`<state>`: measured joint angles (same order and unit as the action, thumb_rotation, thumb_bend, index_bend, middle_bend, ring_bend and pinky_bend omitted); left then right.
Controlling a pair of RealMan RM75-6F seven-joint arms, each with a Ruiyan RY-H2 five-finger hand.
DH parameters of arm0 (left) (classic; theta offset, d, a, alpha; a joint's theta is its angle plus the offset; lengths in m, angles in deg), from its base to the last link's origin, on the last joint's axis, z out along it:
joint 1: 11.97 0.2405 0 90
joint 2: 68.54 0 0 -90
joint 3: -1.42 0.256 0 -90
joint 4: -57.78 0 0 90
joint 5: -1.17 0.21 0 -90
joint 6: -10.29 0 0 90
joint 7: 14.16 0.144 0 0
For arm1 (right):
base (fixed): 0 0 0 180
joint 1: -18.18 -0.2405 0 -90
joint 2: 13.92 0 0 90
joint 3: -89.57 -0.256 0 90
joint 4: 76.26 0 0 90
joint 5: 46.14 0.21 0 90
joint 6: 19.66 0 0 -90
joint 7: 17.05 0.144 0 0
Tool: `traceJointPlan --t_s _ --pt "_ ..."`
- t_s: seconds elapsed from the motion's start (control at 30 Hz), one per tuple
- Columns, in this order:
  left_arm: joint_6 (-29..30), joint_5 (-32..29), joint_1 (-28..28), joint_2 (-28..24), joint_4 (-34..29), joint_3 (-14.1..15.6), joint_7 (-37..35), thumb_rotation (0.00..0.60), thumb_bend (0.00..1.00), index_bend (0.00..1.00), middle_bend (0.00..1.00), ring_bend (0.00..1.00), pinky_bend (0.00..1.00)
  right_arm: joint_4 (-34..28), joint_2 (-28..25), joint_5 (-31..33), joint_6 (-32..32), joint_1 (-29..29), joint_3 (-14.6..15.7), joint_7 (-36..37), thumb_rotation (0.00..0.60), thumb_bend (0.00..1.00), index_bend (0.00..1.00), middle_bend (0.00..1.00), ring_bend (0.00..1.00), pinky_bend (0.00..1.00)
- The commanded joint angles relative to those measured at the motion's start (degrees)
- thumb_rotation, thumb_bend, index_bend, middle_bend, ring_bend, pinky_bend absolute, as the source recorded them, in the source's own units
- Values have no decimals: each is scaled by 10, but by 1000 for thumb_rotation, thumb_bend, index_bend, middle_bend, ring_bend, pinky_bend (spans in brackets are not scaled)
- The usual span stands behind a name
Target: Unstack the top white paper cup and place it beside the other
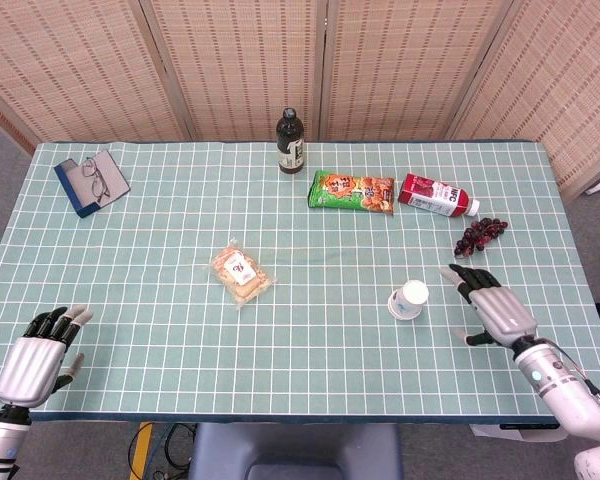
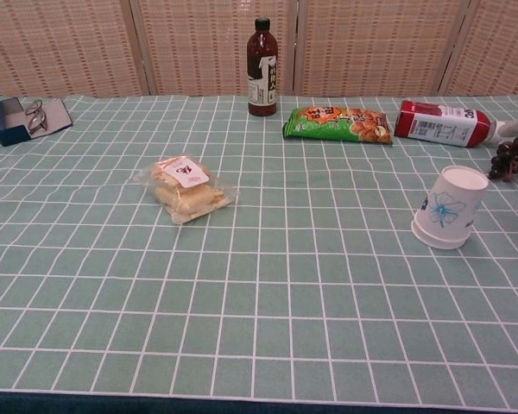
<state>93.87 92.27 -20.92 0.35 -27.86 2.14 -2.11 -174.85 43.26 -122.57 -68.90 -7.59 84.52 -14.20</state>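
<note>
The stacked white paper cups (image 1: 408,299) stand upside down on the green checked table, right of centre; the chest view shows the cups (image 2: 450,208) with a blue flower print and a second rim at the base. My right hand (image 1: 490,306) hovers just to the right of the cups, fingers spread, holding nothing and not touching them. My left hand (image 1: 40,353) hovers at the near left table edge, fingers apart and empty. Only a fingertip of my right hand appears in the chest view.
Beyond the cups lie dark grapes (image 1: 480,235), a red bottle on its side (image 1: 436,195) and a green snack bag (image 1: 352,191). A dark bottle (image 1: 291,142) stands at the back. A wrapped pastry (image 1: 242,275) lies mid-table and glasses on a blue case (image 1: 91,181) far left.
</note>
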Motion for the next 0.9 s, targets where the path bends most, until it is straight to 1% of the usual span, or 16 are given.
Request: traceJointPlan --t_s 0.03,0.3,0.63,0.9 --pt "5 4 2 -2 -2 1 -1 600 403 240 190 148 170 -6 5 29 26 -26 -14 -11 600 269 19 0 0 0" --pt "1 3 1 -1 -1 0 1 600 403 240 190 148 170 -2 19 65 55 -56 -19 -29 600 270 41 0 0 0" --pt "2 3 2 -1 -2 -1 1 600 403 239 190 148 170 11 35 78 66 -73 -19 -22 600 270 98 0 0 0" --pt "4 5 3 -2 -3 -1 -3 600 402 239 190 148 170 30 51 94 77 -91 -22 -23 600 276 107 0 0 0"
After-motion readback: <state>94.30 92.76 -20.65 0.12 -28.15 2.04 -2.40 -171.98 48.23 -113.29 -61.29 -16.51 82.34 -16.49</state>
